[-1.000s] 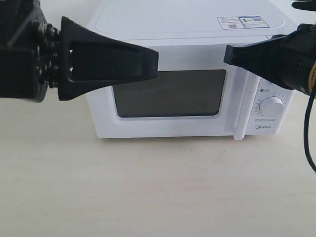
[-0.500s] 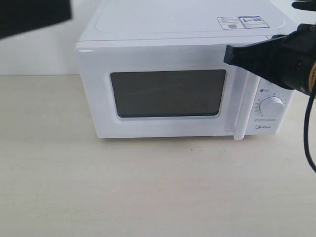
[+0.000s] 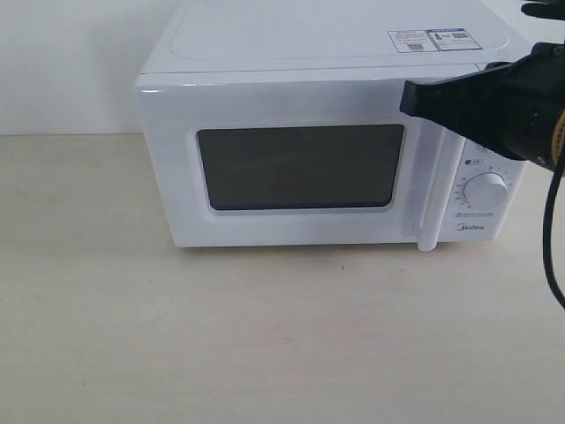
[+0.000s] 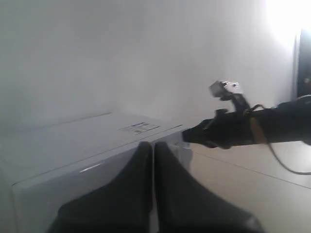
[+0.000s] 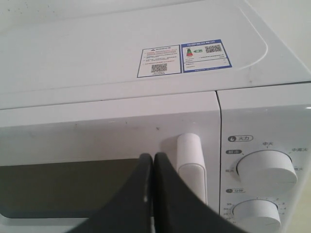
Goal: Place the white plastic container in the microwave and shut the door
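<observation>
The microwave [image 3: 265, 93] stands on the tabletop [image 3: 265, 336] with its long axis across the exterior view. Its door [image 3: 177, 185] is shut and faces the camera, and the dark window [image 3: 300, 166] shows nothing of the inside. The right gripper [image 3: 410, 98], cut off at the frame edge, hides the upper knob [image 5: 266, 167] there. Its jaws are together and empty, the tip just beside the top of the handle [image 3: 431, 190]; whether it touches cannot be told. The left gripper [image 4: 153, 148] shows only in its own blurred wrist view, jaws together and empty, with the microwave beyond.

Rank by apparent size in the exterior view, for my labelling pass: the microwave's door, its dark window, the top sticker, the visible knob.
1. door
2. dark window
3. top sticker and knob: they look about alike, and the sticker sits farther back, so unranked.
</observation>
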{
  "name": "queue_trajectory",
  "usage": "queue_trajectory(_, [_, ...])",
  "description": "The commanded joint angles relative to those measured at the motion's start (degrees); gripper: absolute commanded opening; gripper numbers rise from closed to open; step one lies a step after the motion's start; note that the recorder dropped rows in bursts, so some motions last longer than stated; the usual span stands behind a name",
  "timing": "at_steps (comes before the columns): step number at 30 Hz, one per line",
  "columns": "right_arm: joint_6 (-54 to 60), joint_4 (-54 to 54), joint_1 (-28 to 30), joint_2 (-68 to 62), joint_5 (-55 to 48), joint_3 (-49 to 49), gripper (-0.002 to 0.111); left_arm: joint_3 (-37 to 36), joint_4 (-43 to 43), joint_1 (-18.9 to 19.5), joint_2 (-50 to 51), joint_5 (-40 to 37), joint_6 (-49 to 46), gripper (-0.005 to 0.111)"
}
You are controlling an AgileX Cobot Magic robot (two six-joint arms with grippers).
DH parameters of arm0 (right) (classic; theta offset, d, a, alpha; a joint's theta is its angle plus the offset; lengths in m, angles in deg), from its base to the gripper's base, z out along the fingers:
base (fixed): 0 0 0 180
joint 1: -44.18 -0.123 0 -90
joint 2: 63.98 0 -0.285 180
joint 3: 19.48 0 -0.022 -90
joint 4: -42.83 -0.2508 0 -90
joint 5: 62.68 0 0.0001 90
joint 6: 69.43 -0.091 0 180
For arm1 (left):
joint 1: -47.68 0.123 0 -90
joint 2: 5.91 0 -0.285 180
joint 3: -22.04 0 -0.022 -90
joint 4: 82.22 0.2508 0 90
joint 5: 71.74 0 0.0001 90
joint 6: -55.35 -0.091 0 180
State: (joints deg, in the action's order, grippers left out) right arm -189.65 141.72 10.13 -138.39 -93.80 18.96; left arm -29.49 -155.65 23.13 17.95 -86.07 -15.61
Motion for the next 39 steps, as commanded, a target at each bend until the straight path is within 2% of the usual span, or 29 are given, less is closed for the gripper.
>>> queue_trajectory(1, [0.3,0.2,0.3,0.6,-0.5,0.3,0.000,-5.4,-3.5,0.0,-0.9,8.4,1.2,0.004])
queue_trajectory(12, [0.3,0.2,0.3,0.6,-0.5,0.3,0.000,-6.4,-2.5,0.0,-2.9,4.3,0.3,0.004])
queue_trajectory(15, [0.3,0.2,0.3,0.6,-0.5,0.3,0.000,-6.6,6.5,0.0,-7.9,4.0,5.2,0.004])
queue_trajectory(17, [0.3,0.2,0.3,0.6,-0.5,0.3,0.000,-7.2,16.4,0.0,-11.6,4.7,12.6,0.004])
queue_trajectory(20, [0.3,0.2,0.3,0.6,-0.4,0.3,0.000,-9.3,35.8,0.8,-15.6,7.1,32.0,0.004])
queue_trajectory(24, [0.3,0.2,0.3,0.6,-0.4,0.3,0.000,-13.8,61.5,4.8,-16.1,11.1,60.1,0.004])
queue_trajectory(26, [0.3,0.2,0.3,0.6,-0.4,0.3,0.000,-15.7,68.6,6.8,-16.1,12.0,67.7,0.004])
queue_trajectory(29, [0.3,0.2,0.3,0.6,-0.1,0.3,0.000,-17.9,71.8,9.1,-16.1,11.7,68.2,0.004])
queue_trajectory(37, [0.3,0.3,0.3,0.6,-0.1,0.3,0.000,-25.7,71.8,15.5,-16.1,13.0,72.7,0.004])
queue_trajectory(39, [0.3,0.3,0.3,0.6,-0.1,0.3,0.000,-25.7,71.8,18.5,-16.1,8.8,75.2,0.004])
